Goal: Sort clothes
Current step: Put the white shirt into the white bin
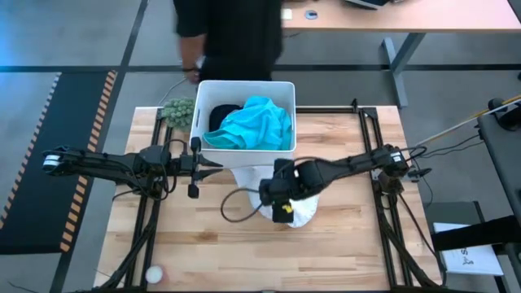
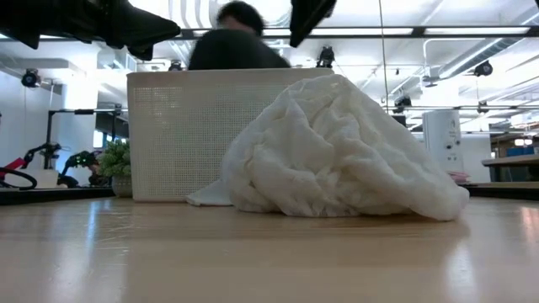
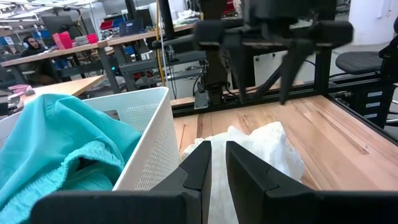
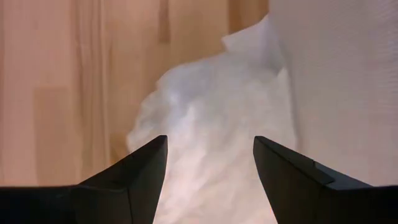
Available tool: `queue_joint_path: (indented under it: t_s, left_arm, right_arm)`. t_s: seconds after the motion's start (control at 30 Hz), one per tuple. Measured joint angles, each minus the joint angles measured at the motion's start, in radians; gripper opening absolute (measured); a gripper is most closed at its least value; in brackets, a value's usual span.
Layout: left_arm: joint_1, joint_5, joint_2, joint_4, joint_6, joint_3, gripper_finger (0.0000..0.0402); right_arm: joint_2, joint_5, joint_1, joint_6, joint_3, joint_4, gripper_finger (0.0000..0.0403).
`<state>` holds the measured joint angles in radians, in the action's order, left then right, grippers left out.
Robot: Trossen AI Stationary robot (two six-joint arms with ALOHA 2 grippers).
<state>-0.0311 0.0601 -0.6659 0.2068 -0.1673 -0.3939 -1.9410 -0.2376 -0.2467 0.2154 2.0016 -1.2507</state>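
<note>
A big white garment [image 2: 337,151] lies bunched on the table, leaning against the near wall of the white bin [image 1: 244,151]. A teal garment [image 1: 254,122] and a dark piece [image 1: 221,112] lie in the bin. My right gripper [image 4: 210,140] is open and points down just above the white garment [image 4: 211,112], clear of it; it hides most of the heap in the high view [image 1: 281,202]. My left gripper [image 3: 217,152] is shut and empty, level at the bin's near left corner [image 1: 213,166], pointing toward the white garment [image 3: 249,155].
A small green plant [image 1: 177,110] stands at the bin's far left corner. A person in dark clothes [image 1: 228,32] stands at the table's far edge. A small white ball [image 1: 153,275] lies at the near left. Bare wood stretches along the near side.
</note>
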Motion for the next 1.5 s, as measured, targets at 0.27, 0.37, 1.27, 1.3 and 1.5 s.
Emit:
queue_joint_path:
  t_s: [0.27, 0.37, 1.27, 1.3, 1.5]
  left_arm:
    - [0.000, 0.000, 0.000, 0.000, 0.000, 0.000, 0.0036]
    - [0.000, 0.000, 0.000, 0.000, 0.001, 0.000, 0.0036]
    - [0.000, 0.000, 0.000, 0.001, 0.004, 0.000, 0.0036]
    - [0.000, 0.000, 0.000, 0.001, 0.004, 0.000, 0.0036]
    - [0.000, 0.000, 0.000, 0.001, 0.003, 0.000, 0.0036]
  right_arm:
    - [0.002, -0.024, -0.088, 0.115, -0.154, 0.094, 0.0241]
    - [0.002, -0.075, -0.107, 0.139, -0.218, 0.125, 0.0253]
    - [-0.006, -0.152, -0.072, 0.125, -0.348, 0.324, 0.0022]
    - [-0.006, -0.153, -0.073, 0.125, -0.327, 0.307, 0.0021]
    - [-0.004, -0.257, -0.103, 0.107, -0.136, 0.145, 0.0007]
